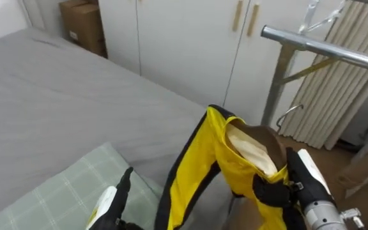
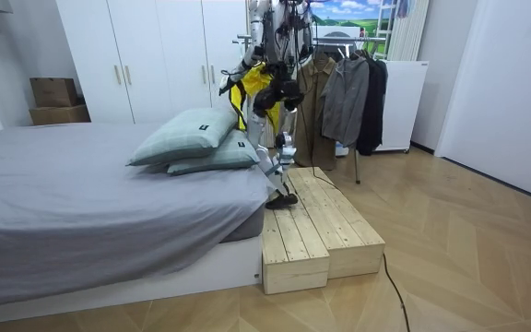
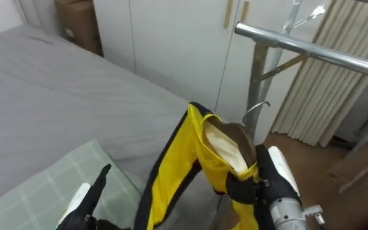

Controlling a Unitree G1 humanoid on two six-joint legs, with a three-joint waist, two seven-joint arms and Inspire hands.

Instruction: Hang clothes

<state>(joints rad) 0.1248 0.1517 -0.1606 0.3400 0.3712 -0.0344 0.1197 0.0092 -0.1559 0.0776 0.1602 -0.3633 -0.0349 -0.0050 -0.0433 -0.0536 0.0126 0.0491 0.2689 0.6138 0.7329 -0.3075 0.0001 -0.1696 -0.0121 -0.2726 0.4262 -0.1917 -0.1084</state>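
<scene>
Bed is lying at the left, rail is running high at the right. The right hand is gripping the yellow jacket — it is hanging long-way down, its hook sitting below the rail. The left hand is hovering open, low.

Right hand, closed round a yellow garment, has open air above it up to the clothes rack's metal rail, which crosses ahead and overhead. The rack's upright post stands ahead and slightly left of this hand, and the garment's hanger hook is near it. Part of the rack's metal frame shows above the rail. A pleated curtain stands beyond the rail, with white wardrobe doors left of the post. The garment fills the gap between the hands. Left hand, fingers straight, has a pillow below it and free air ahead over the flat grey bed.
</scene>
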